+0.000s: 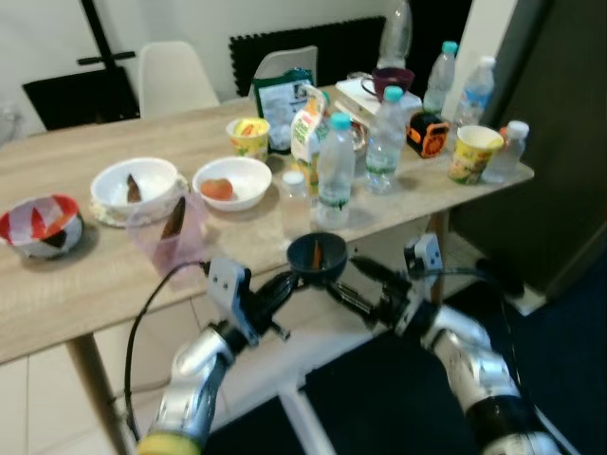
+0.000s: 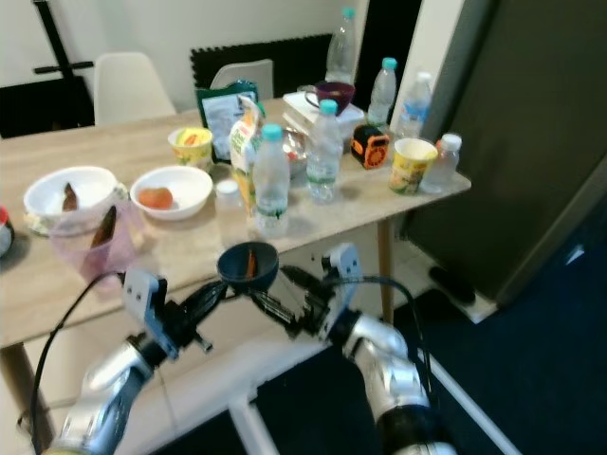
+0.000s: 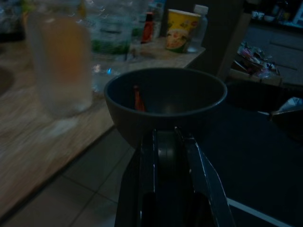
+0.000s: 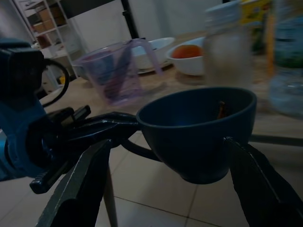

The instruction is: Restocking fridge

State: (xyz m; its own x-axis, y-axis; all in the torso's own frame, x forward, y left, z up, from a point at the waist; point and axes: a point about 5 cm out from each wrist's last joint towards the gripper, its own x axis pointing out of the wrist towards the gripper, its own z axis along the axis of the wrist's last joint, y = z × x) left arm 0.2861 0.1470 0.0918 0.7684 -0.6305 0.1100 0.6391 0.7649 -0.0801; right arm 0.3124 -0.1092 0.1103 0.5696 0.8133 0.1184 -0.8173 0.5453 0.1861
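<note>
Nearest the head camera are the 2 silver arms, meeting in front of the table edge around 1 dark blue cup (image 1: 317,257). In the left eye view the left gripper (image 1: 285,282) reaches in from the cup's left and the right gripper (image 1: 353,284) from its right, so the cup hangs between them, just off the wooden table (image 1: 85,284) and above the floor. A small orange scrap lies inside the cup.

The right eye view shows the same meeting, with the dark fridge (image 2: 531,142) standing to the robot's right, past the table's end. That is the relation the coming move turns on: I judge the cup must travel rightward, and the right arm is the nearer one.

In the left wrist view the left fingers (image 3: 147,175) are closed together on the cup's handle, directly under its rim.

In the right wrist view the right fingers (image 4: 80,189) stand wide apart, 1 on each side of the cup and not touching it. A pale pink jug (image 4: 113,71) and a white bowl (image 4: 189,54) with something orange in it sit on the table behind.
</note>
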